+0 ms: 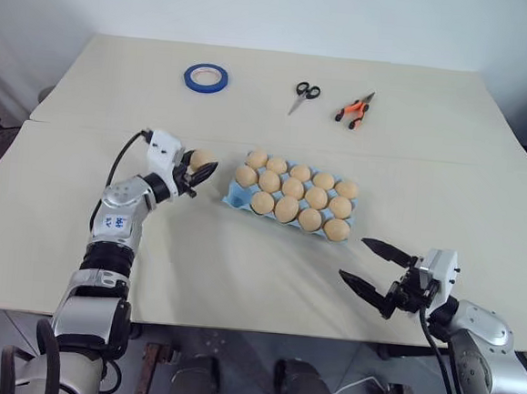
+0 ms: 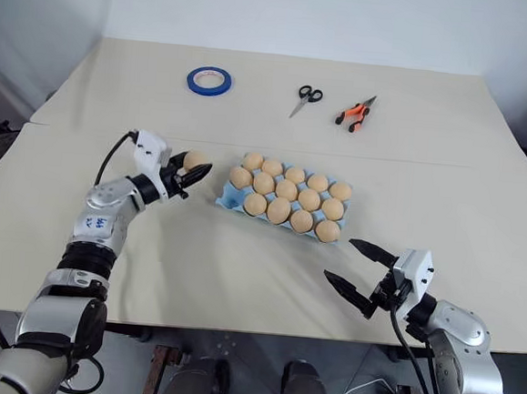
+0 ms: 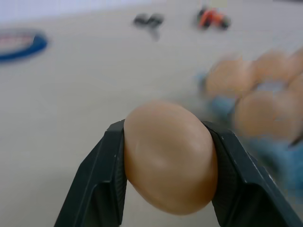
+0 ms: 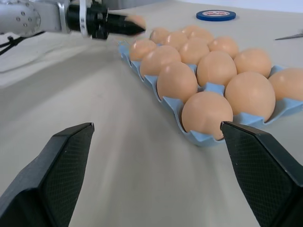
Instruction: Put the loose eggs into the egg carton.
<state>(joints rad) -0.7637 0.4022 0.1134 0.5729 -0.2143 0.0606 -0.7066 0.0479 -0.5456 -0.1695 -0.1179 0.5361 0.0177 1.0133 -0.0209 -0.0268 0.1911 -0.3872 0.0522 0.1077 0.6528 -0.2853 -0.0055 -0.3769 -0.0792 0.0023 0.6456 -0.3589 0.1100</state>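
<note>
My left gripper (image 1: 199, 168) is shut on one loose egg (image 1: 202, 158), a pale orange-tan oval held just above the table a little left of the egg carton (image 1: 235, 196). In the left wrist view the egg (image 3: 168, 158) sits squeezed between both black fingers. The carton is a light blue tray with several eggs in its cups; its near-left corner cup shows bare blue. My right gripper (image 1: 353, 259) hovers open near the table's front edge, right of and in front of the carton (image 4: 199, 138), with nothing between its fingers.
At the back of the cream table lie a blue tape roll (image 1: 207, 77), black-handled scissors (image 1: 302, 95) and orange-handled pliers (image 1: 353, 108). A seam (image 1: 340, 153) runs across the table behind the carton.
</note>
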